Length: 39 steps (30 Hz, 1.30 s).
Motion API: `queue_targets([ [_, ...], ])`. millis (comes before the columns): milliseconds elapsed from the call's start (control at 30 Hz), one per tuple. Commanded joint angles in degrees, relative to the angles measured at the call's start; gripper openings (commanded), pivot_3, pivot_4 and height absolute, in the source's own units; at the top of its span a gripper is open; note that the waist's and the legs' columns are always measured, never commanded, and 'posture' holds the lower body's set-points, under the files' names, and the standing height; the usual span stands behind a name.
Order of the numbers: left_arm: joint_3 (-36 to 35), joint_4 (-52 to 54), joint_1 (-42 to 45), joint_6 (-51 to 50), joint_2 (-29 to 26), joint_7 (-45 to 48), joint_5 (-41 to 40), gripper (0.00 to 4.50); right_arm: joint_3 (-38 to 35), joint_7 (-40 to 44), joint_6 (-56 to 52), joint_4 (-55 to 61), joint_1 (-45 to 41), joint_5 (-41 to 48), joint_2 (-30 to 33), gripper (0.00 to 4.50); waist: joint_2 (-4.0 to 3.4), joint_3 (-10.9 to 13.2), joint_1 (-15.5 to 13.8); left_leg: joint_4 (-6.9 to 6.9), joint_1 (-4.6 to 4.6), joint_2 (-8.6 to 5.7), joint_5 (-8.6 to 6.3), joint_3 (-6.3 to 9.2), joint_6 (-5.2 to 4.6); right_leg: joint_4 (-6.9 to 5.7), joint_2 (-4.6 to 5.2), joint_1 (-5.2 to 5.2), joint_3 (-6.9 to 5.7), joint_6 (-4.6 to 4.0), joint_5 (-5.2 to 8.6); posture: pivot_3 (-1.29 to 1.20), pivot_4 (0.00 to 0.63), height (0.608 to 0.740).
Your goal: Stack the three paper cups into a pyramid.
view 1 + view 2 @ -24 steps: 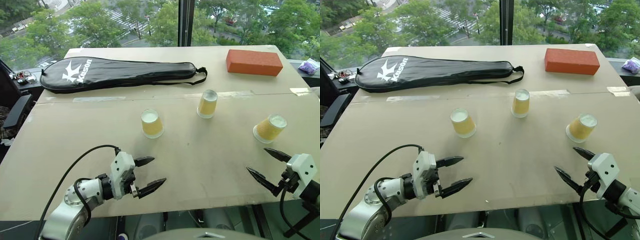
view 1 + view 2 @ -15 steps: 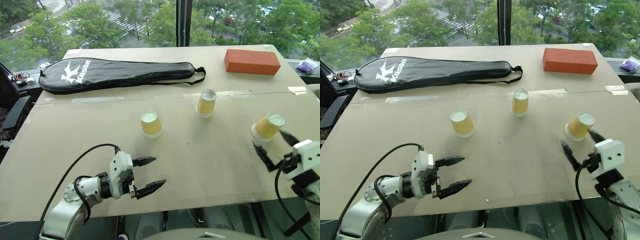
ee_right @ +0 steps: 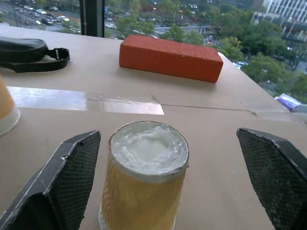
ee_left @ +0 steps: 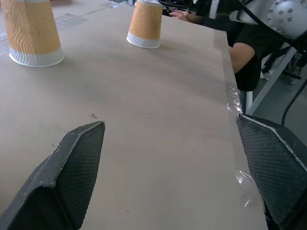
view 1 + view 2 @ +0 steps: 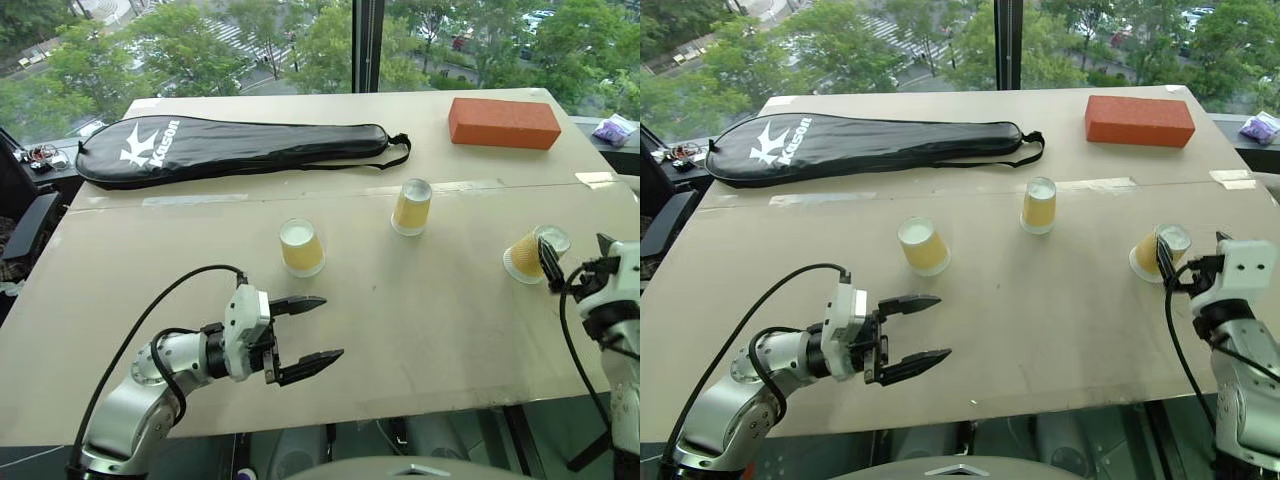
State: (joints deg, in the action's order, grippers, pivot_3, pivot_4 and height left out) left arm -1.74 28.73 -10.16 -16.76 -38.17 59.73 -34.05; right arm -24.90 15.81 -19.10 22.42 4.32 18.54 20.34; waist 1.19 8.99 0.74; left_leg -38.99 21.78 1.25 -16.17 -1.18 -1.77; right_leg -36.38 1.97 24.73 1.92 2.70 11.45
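Three paper cups sat upside down and apart on the table point(image 5: 420, 330): left cup point(image 5: 301, 247), middle cup point(image 5: 411, 207), right cup point(image 5: 528, 255). Right hand point(image 3: 170, 191) wide open, fingers either side of right cup, not touching. Left hand point(image 5: 308, 330) wide open, empty, near left cup.

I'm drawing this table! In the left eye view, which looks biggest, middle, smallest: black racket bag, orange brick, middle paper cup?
1. Black zipped racket bag, the largest.
2. Orange rectangular brick.
3. Yellow-orange middle paper cup, smallest, though nearer the camera.
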Motion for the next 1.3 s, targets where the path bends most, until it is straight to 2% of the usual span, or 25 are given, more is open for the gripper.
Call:
queue_targets([
  [33,-1.0,2.8,0.9,-1.0,-0.6,-0.7,-1.9,4.50,0.3,0.8,-0.7,-0.2,-1.8,1.3,1.4,4.49,0.00,0.0,-0.1,0.00,0.00,0.00,0.00,0.00,0.00,0.00,0.00,0.00,0.00,0.00,0.00,0.00,0.150,0.740],
  [333,-0.9,4.6,1.5,-3.0,-0.7,-2.4,-2.7,4.50,1.7,-0.2,0.2,-10.0,-6.7,-1.0,2.3,4.49,0.00,0.0,0.1,0.01,0.00,-0.01,-0.01,-0.04,-0.02,0.02,0.00,0.00,0.06,0.00,-0.01,0.00,0.150,0.740],
  [433,-0.9,4.8,1.9,-3.5,-0.8,-2.6,-3.2,4.50,2.3,1.2,1.0,-11.8,-7.6,-0.9,2.8,3.62,0.00,0.0,0.1,0.01,-0.01,-0.02,-0.01,-0.04,-0.02,0.01,-0.03,0.00,0.06,-0.01,-0.01,0.00,0.150,0.740],
  [533,-1.3,5.0,1.9,-3.9,-1.0,-2.4,-3.9,4.50,2.4,2.9,1.7,-11.4,-7.7,0.0,3.1,2.16,0.00,0.0,0.1,0.02,0.00,-0.02,-0.01,-0.03,-0.02,0.01,-0.03,0.00,0.05,-0.01,-0.01,0.00,0.150,0.740],
  [567,-1.4,5.0,1.7,-3.5,-1.0,-2.3,-3.7,4.50,2.3,3.7,1.7,-10.8,-7.6,0.7,3.3,2.06,-0.01,0.0,0.1,0.02,0.00,-0.02,-0.01,-0.03,-0.02,0.01,-0.03,0.00,0.05,-0.01,-0.01,0.00,0.150,0.740],
  [700,-2.3,4.5,0.2,-2.4,-0.1,-3.5,-2.8,4.50,5.2,12.5,1.4,-4.5,-4.6,4.3,6.2,2.06,-0.01,0.0,0.1,0.02,0.00,-0.01,-0.01,-0.03,-0.02,0.03,-0.02,0.00,0.08,-0.01,-0.01,0.00,0.150,0.740],
  [800,-3.4,2.3,-2.6,0.0,0.9,-2.5,-2.2,4.50,11.4,18.9,1.9,1.4,-2.2,4.7,8.7,2.06,-0.02,0.0,0.3,0.08,-0.02,0.04,-0.02,-0.02,-0.04,0.04,-0.02,0.00,0.08,0.01,-0.01,0.00,0.150,0.740],
  [867,-4.0,0.1,-5.2,3.2,0.4,0.5,-0.7,4.50,16.3,20.0,0.8,4.5,-2.6,4.9,8.4,2.06,-0.02,0.0,0.5,0.10,-0.06,0.05,-0.02,-0.04,-0.04,0.04,-0.08,0.01,0.08,0.01,0.00,0.00,0.150,0.740],
  [1000,-7.8,-3.3,-8.9,6.2,0.6,4.7,-3.4,4.50,25.8,21.5,0.6,5.7,-6.4,2.6,7.2,2.06,0.00,0.0,0.4,0.12,-0.06,0.08,-0.02,0.03,-0.04,0.01,-0.07,0.04,0.00,0.00,0.00,0.00,0.150,0.740],
  [1300,-11.1,-5.0,-15.9,12.3,2.2,5.8,-0.7,4.50,36.5,23.2,1.6,-2.1,-18.5,-2.0,2.6,2.06,0.08,0.1,0.0,0.12,0.11,0.11,-0.02,0.01,-0.04,0.31,0.04,0.05,-0.06,-0.14,-0.10,0.00,0.150,0.740],
])
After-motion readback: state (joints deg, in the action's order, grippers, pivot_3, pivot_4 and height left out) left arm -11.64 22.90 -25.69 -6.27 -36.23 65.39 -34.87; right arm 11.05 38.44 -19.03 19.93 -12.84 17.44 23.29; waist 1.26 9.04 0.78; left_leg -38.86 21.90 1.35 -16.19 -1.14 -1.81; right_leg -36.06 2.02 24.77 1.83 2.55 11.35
